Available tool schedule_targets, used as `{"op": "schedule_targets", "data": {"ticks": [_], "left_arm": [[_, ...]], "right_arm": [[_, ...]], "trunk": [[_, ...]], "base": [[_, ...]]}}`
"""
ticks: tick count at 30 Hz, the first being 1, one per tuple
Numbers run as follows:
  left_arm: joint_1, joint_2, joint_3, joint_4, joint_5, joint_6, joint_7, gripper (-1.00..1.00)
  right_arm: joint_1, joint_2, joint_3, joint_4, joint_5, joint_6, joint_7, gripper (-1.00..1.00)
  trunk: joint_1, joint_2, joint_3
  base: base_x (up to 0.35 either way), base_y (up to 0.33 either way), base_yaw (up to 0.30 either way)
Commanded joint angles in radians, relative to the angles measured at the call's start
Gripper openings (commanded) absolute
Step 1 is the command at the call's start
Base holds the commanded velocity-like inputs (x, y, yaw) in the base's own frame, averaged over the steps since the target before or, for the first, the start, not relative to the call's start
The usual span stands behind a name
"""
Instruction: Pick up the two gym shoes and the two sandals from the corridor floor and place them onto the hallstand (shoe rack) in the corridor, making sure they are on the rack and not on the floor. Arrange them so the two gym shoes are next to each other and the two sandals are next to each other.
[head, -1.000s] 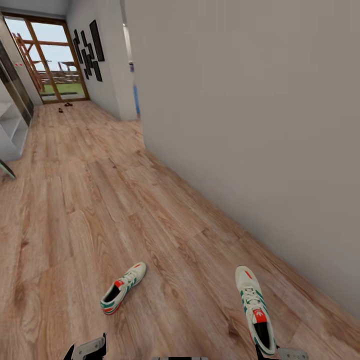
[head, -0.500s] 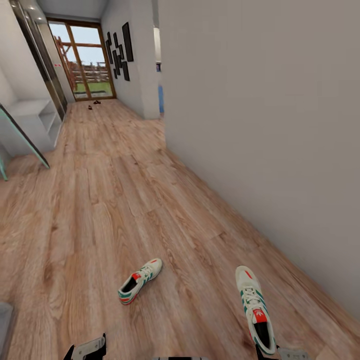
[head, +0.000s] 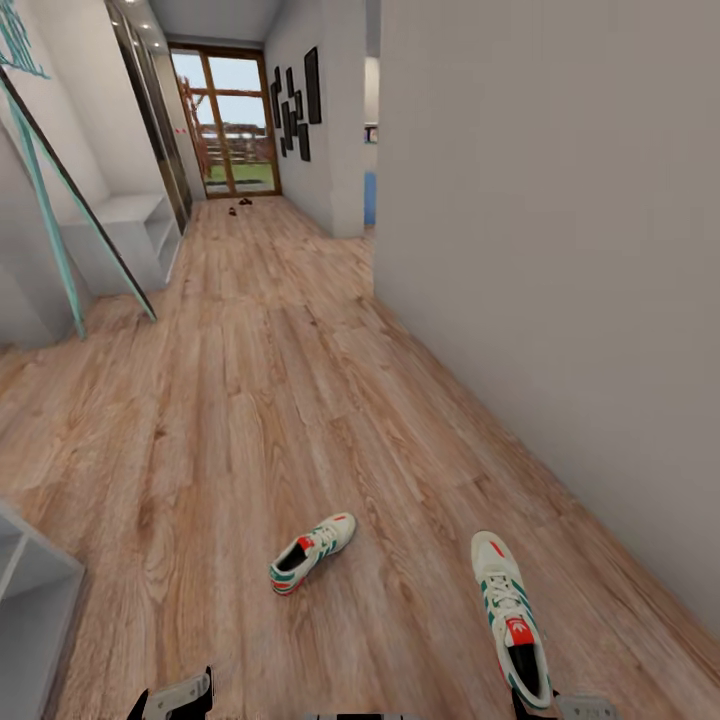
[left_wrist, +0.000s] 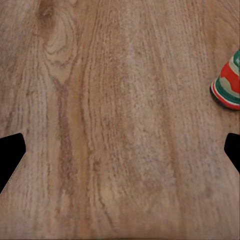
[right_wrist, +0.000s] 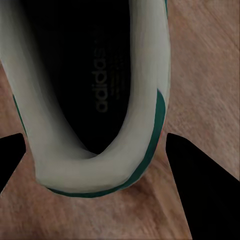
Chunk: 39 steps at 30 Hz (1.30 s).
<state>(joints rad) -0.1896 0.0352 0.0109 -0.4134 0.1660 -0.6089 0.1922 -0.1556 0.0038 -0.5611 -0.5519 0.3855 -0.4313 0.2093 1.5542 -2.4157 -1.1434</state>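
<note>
One white gym shoe (head: 312, 552) with green stripes stands on its sole on the corridor floor (head: 250, 400); its red and green heel (left_wrist: 227, 85) shows in the left wrist view. My left gripper (head: 175, 697) (left_wrist: 120, 150) hangs open over bare planks near it. My right gripper (head: 580, 708) (right_wrist: 105, 165) is shut on the heel of the other gym shoe (head: 510, 615) (right_wrist: 85, 100), held toe-forward above the floor. The two sandals (head: 238, 207) are small dark shapes far down the corridor by the glass door. I cannot tell which pale shelved unit is the hallstand.
A light-grey bench unit with low shelves (head: 130, 230) stands along the left wall. The corner of another pale shelved unit (head: 30, 600) is at the lower left. A slanted teal-edged glass panel (head: 60, 190) leans at left. A grey wall (head: 560, 250) runs close on the right.
The camera has swung left, so the corridor and the floor shoe slid rightwards in the picture and the shelved units came into view. The held shoe kept its place before me.
</note>
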Motion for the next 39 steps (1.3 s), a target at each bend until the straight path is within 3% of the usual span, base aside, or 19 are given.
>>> {"op": "schedule_targets", "data": {"ticks": [1,9,30,39], "left_arm": [[-0.001,0.000,-0.002,0.001,0.004,-0.003,0.001,1.00],[-0.001,0.000,-0.003,0.001,0.004,-0.003,0.001,1.00],[-0.001,0.001,-0.003,0.001,0.001,-0.002,0.001,1.00],[-0.001,0.000,-0.005,0.001,-0.007,-0.002,0.000,1.00]], "right_arm": [[-0.001,0.001,-0.008,0.000,0.004,-0.004,0.009,-1.00],[-0.001,0.000,-0.010,-0.006,0.003,-0.004,0.009,-1.00],[-0.001,-0.006,-0.011,-0.014,0.003,-0.006,0.009,-1.00],[-0.001,-0.008,-0.011,-0.014,0.003,-0.006,0.011,-1.00]], "trunk": [[0.000,0.000,-0.001],[0.000,0.000,-0.001],[0.000,0.000,-0.001],[0.000,0.000,-0.001]], "base": [[0.000,0.000,0.278],[0.000,0.000,0.211],[0.000,0.000,0.012],[0.235,0.000,0.000]]}}
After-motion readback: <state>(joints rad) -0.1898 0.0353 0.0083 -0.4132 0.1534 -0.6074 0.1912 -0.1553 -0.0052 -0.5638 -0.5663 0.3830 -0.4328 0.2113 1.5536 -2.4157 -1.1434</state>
